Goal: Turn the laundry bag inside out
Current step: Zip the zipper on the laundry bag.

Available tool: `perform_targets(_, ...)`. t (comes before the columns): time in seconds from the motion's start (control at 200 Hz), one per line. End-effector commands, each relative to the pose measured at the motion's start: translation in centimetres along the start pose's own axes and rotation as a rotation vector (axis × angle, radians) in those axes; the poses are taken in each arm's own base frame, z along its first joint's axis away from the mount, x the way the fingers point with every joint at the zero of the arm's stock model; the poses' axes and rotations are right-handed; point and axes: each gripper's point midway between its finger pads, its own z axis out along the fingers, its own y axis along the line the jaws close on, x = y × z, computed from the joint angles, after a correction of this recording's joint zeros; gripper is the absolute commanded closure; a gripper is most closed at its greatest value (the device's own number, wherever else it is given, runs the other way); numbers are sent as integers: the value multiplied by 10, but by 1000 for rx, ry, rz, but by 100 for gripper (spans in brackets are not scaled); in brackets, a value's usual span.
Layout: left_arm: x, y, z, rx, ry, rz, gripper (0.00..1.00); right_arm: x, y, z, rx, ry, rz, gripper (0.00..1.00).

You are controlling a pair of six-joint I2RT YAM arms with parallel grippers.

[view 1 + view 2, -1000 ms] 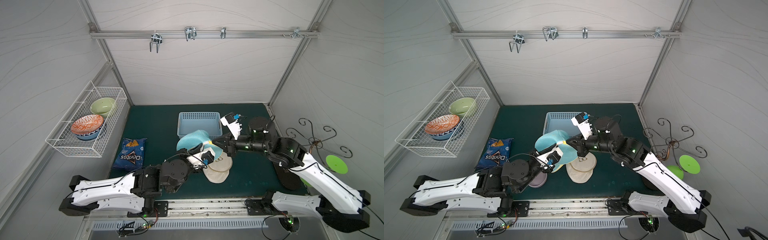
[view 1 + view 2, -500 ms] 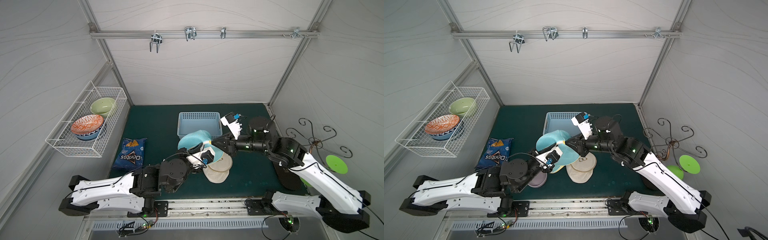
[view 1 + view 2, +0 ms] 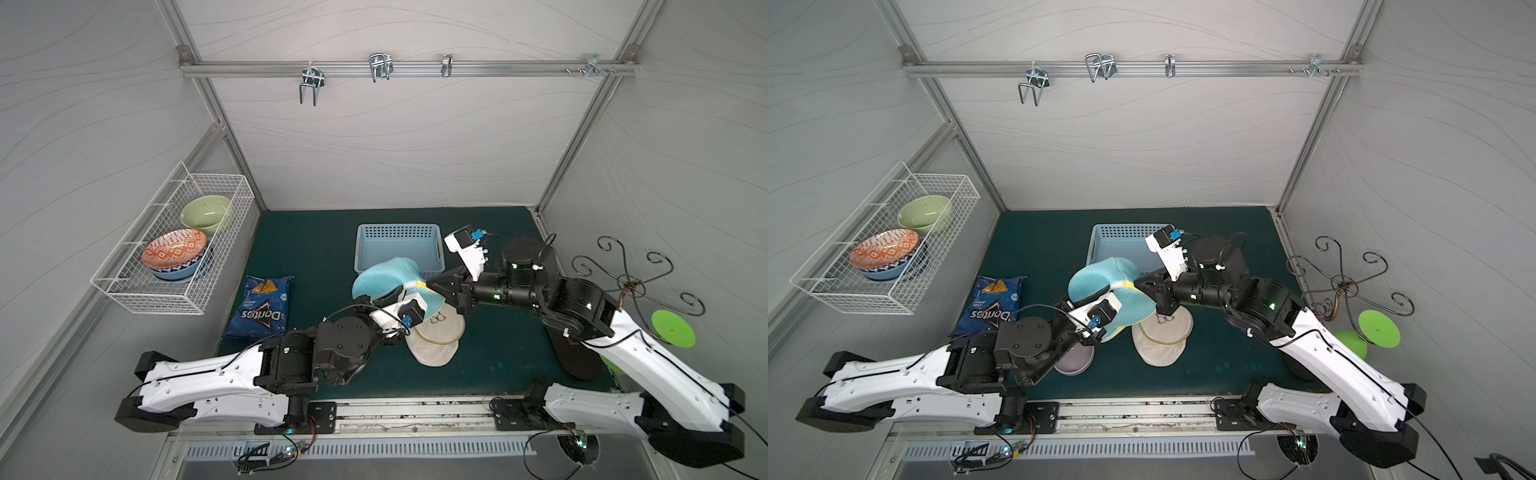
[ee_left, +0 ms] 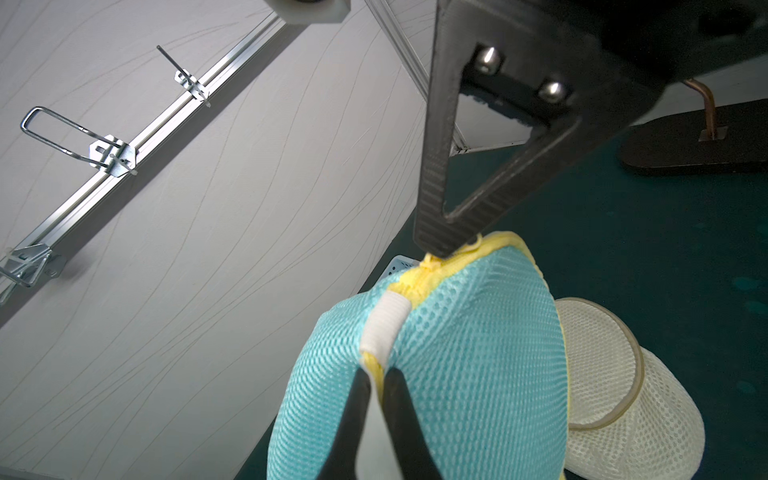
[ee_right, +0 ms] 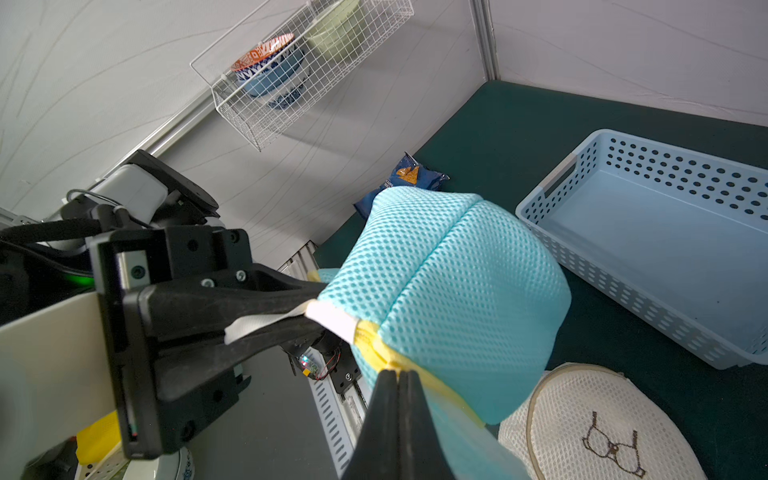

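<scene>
At frame centre, the laundry bag [image 3: 384, 276] is clamped at its yellow edge [image 4: 415, 282] by left gripper [image 4: 376, 372] and right gripper [image 5: 397, 373]; a cream mesh bag is seen lower right.

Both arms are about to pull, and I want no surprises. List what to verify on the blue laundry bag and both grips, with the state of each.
1. Are the left fingers shut on the laundry bag at its white tab: ok.
2. Are the right fingers shut on the yellow zipper edge: ok.
3. Both grips close together on that edge: ok.
4. Edge unzipped enough to invert: cannot tell.
5. Bag clear of the cream bag underneath: cannot tell.
</scene>
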Motion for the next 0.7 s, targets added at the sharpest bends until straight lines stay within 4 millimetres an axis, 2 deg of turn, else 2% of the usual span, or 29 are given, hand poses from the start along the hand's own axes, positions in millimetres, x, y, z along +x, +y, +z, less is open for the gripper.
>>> perform_targets(0.0,-19,47,-21,-67,-78,-177,100,-3,-13,-10,32,-46,23,100)
perform_targets(0.33,1,67,-39,-68,-92,-298,100,15,-49,-16,126,-54,107,100)
perform_targets(0.465,4,48,-37,48,-67,-316,100,-3,-13,-16,-76,-65,63,100)
perform_targets(0.51,4,41,-37,85,-56,-323,81,-11,-5,-16,-105,-62,47,100)
perform_targets(0.53,4,36,-37,112,-52,-321,76,-15,-3,-17,-114,-63,39,100)
perform_targets(0.615,8,19,-36,187,-33,-334,70,-29,15,-15,-202,-53,12,100)
perform_targets(0.69,9,22,-36,164,-38,-357,65,-37,25,-10,-263,-36,14,100)
